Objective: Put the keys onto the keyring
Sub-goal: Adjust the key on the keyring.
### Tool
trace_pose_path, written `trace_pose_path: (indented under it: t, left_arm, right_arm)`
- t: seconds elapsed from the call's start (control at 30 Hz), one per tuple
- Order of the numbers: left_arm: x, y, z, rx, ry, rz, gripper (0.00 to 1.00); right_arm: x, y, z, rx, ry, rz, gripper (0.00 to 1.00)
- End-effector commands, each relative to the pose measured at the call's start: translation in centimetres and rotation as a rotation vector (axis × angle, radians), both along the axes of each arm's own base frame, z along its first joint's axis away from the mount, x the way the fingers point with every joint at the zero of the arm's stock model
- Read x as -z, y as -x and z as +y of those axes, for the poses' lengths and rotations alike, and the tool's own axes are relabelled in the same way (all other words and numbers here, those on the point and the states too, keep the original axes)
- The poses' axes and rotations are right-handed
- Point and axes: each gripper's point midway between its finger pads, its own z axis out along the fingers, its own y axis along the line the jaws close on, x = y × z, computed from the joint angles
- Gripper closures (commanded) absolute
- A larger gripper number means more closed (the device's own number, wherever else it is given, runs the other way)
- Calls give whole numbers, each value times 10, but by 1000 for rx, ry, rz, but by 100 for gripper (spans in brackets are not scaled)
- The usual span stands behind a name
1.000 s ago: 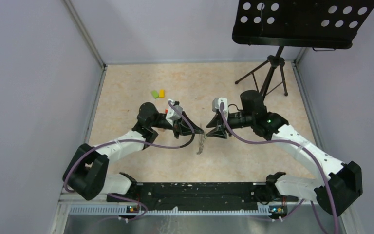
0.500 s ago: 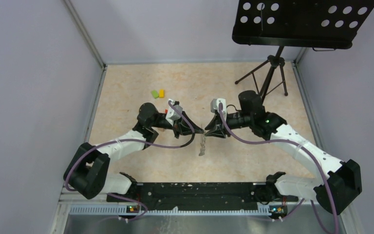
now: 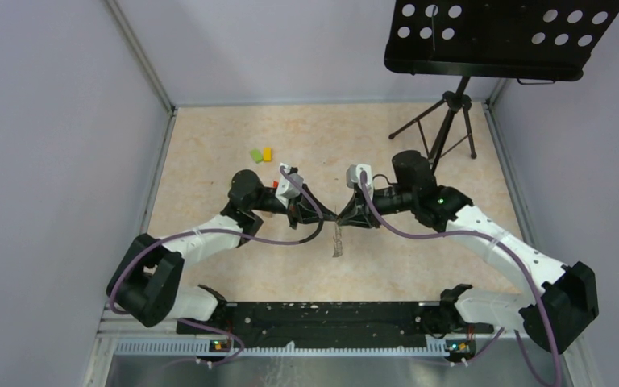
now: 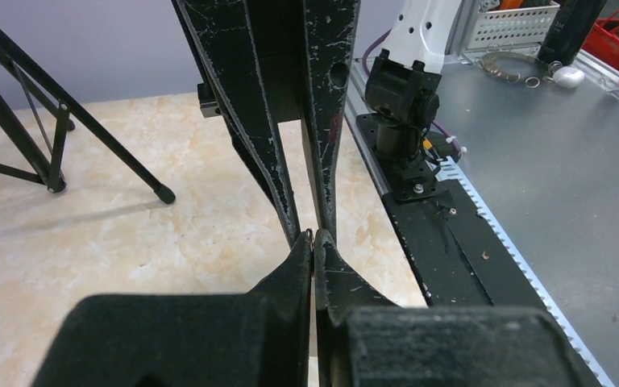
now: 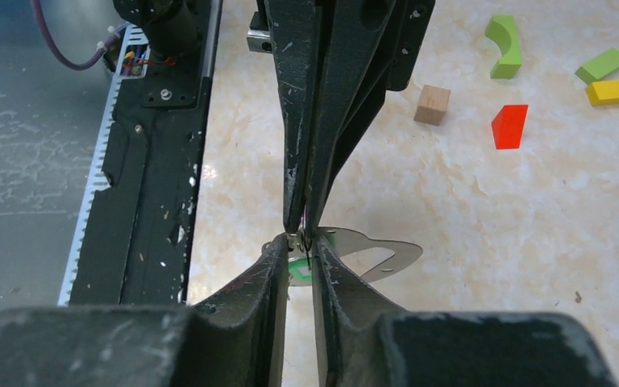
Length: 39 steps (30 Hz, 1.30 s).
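Overhead, keys (image 3: pixel 337 241) are dangling beneath the fully closed left pincer (image 4: pixel 313 241); only the right wrist is showing a green tag (image 5: pixel 297 272) inside the slightly parted right pincer (image 5: pixel 300 258), hold unclear.

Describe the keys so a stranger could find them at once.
Find where the left gripper and right gripper meet tip to tip mid-table. The keys are the thin silver strip running from there toward the arm bases, metallic unlike the bright blocks.
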Motion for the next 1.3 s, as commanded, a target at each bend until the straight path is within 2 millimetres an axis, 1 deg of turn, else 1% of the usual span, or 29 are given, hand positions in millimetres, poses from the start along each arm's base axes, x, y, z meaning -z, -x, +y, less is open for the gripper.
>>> trace_pose_path:
  t: [0.0, 0.03, 0.1, 0.13, 0.33, 0.4, 0.5, 0.6, 0.7, 0.77, 0.83, 1.03, 1.27]
  left_arm:
    - [-6, -1, 0, -4, 28, -39, 100]
    - [-6, -2, 0, -6, 28, -38, 100]
    - [-6, -1, 1, -4, 28, -38, 100]
    - [-6, -1, 1, -3, 29, -38, 100]
    - [-9, 2, 3, 2, 34, -68, 100]
    - [-8, 0, 3, -3, 24, -90, 94]
    - [-5, -10, 1, -31, -11, -152, 76]
    - [-4, -19, 0, -57, -50, -179, 64]
    - [-4, -23, -1, -69, -63, -183, 56]
    - [-4, -24, -1, -69, -64, -186, 54]
    - [-4, -25, -2, -71, -66, -191, 54]
    - [2, -27, -1, -83, -81, -199, 65]
    - [8, -28, -1, -81, -95, -192, 72]
  right_arm:
    - [-22, 0, 10, -37, -54, -52, 87]
    - [-22, 0, 9, -37, -53, -51, 90]
    - [-23, -1, 9, -31, -48, -58, 99]
    - [-22, -2, 8, -24, -42, -64, 100]
    - [-25, -17, -2, 59, 18, -140, 100]
    - [-26, -21, -4, 80, 59, -158, 100]
    - [-24, -23, -4, 95, 121, -170, 100]
    - [-18, -24, -2, 103, 189, -161, 100]
    - [-10, -27, 2, 110, 242, -147, 100]
    - [-6, -30, 3, 119, 263, -140, 100]
    - [-4, -30, 5, 123, 273, -143, 100]
    - [-1, -33, 5, 137, 291, -146, 100]
    - [-2, -33, 5, 139, 288, -146, 100]
